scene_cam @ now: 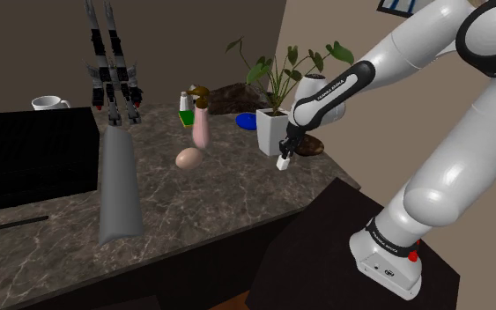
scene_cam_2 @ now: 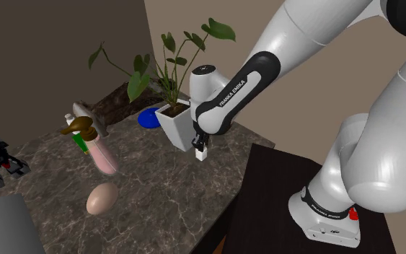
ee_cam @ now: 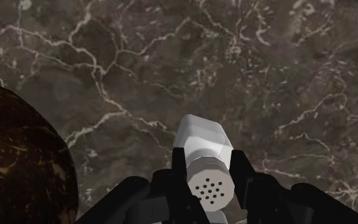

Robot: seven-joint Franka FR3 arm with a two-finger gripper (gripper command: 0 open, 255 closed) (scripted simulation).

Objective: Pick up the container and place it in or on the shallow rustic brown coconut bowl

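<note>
End effector [ee_cam: 209, 162] clasping white container [ee_cam: 203, 141], perforated cap facing palm, long axis running along fingers [ee_cam: 179, 168]. Brown bowl [ee_cam: 18, 162] lying below, just beside one finger; short sideways carry looking needed.

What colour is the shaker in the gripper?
White shaker, clearest in the wrist view.

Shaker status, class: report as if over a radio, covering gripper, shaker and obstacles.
Gripper shut on white shaker, over the dark veined counter. Brown bowl just beside. Nothing seen between them.
</note>
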